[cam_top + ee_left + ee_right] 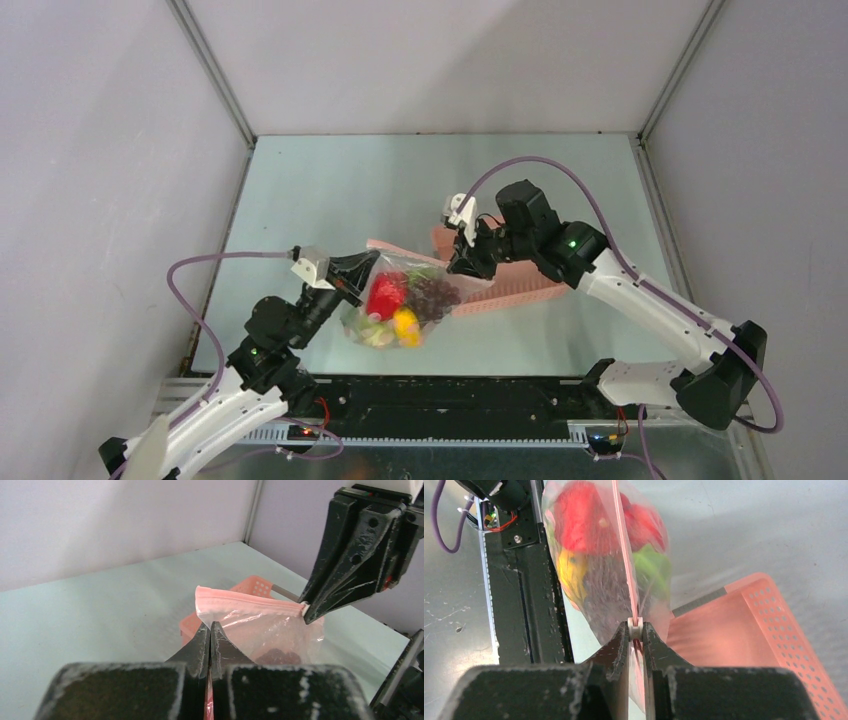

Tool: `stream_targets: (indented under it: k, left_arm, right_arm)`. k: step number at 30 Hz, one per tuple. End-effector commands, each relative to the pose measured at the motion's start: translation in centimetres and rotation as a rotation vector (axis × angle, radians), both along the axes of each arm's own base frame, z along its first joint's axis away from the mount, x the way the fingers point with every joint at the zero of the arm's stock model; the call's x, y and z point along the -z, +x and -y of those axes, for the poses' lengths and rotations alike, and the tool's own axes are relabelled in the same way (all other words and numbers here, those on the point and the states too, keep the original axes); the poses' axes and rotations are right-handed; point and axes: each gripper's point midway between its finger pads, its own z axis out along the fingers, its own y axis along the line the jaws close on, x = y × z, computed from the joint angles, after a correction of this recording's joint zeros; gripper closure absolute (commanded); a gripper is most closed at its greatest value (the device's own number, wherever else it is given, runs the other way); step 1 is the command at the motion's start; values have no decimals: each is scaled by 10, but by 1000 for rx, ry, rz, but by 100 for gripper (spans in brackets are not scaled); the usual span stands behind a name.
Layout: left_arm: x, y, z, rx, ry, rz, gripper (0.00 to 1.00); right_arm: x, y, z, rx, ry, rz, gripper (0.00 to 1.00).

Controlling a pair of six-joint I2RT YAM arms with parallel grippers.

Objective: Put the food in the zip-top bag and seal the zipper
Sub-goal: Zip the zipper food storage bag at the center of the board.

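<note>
Basket (520, 285) beside zip-top bag (400, 268) (food (386, 295) inside).

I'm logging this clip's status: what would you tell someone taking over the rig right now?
Left gripper: shut on the bag, just below one end of the zipper.
Right gripper: shut on the zipper's other end, at a small white piece.
Food: red, yellow, green and dark pieces are inside the bag, which is held between both grippers beside the pink basket.
Done: loading; the zipper looks closed where it shows.
Left: confirm the seal end to end, then release.
</note>
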Motion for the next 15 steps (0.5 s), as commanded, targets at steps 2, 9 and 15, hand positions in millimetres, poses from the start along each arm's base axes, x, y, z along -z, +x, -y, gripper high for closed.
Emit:
stream_targets:
  k: [2, 9, 15]
  left_arm:
    - [-26, 17, -37, -212, -64, 78, 100]
    - [-25, 18, -38, -220, -57, 83, 100]
    - [-26, 17, -35, -201, -52, 86, 100]
  right_arm:
    - [12, -2, 35, 113, -66, -39, 97]
    - [23, -1, 57, 186, -98, -59, 96]
    - [42, -5, 82, 263, -166, -121, 95]
